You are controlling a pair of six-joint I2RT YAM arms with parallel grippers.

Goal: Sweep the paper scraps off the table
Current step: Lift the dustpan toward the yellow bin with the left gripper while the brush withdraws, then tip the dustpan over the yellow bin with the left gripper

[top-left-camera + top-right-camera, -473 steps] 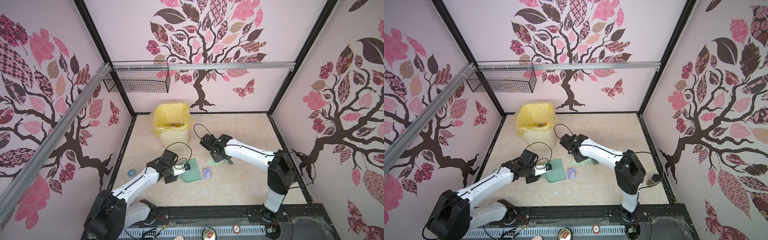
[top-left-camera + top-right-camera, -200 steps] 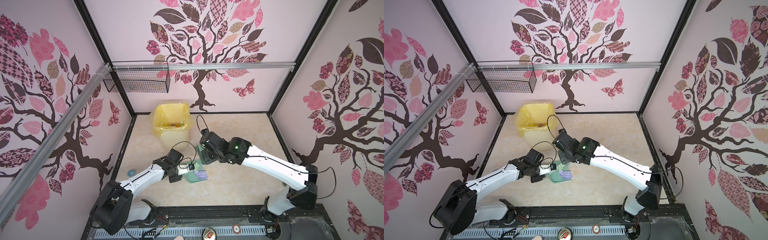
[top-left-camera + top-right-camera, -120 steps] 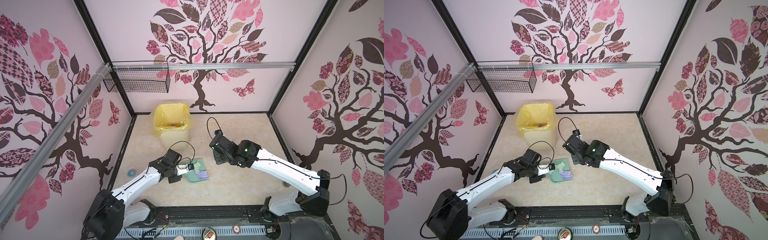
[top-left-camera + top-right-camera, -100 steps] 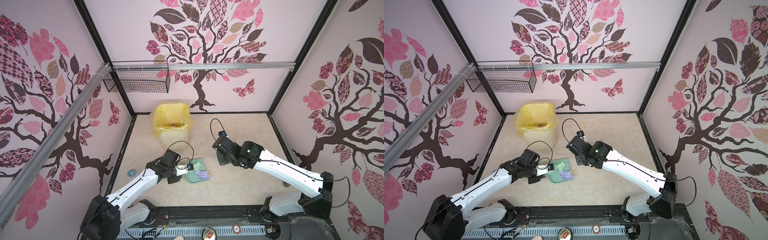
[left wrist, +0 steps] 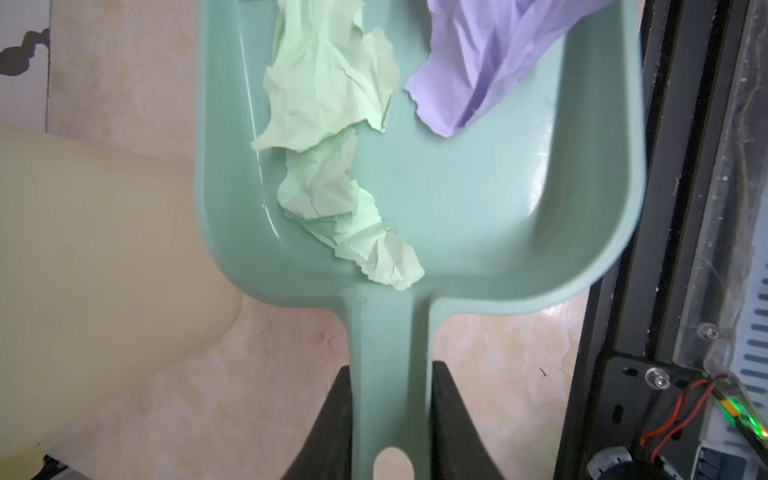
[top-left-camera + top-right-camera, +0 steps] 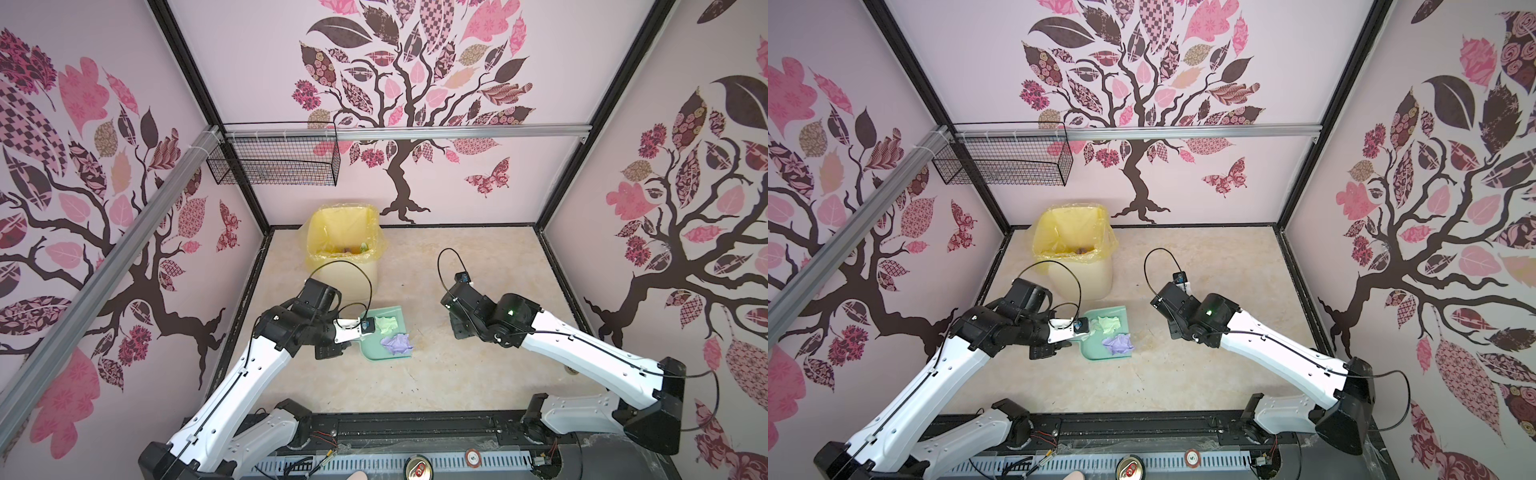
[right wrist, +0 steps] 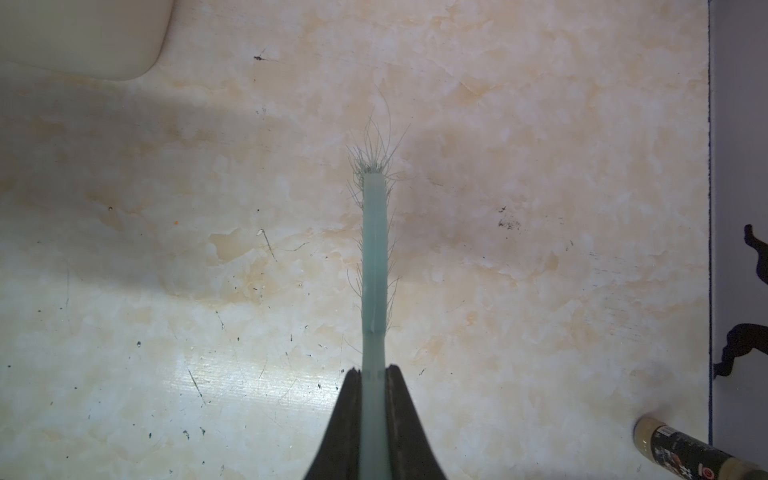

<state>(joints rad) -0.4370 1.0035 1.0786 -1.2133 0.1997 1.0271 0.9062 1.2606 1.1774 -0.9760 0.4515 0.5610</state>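
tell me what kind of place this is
Probably a robot test booth, not a home: left arm and right arm on a rail at the front edge of the table, black frame posts with tree-print wall panels, and a clean-up kit: dustpan, brush, lined bin.

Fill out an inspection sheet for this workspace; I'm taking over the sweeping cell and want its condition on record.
Surface: beige marble-pattern table, scuffed with small dark marks; no loose scraps seen.
Job's things: pale green scrap and lilac scrap lie in the teal dustpan; more scraps in the yellow-lined bin.
Clutter: dark bottle by the table's right edge; drink can on the front rail.
Grippers: left gripper shut on the dustpan handle; right gripper shut on the teal brush.
Cables: left wrist cable and right wrist cable loop free.
Surroundings: pink tree-patterned walls; wire basket at back left.
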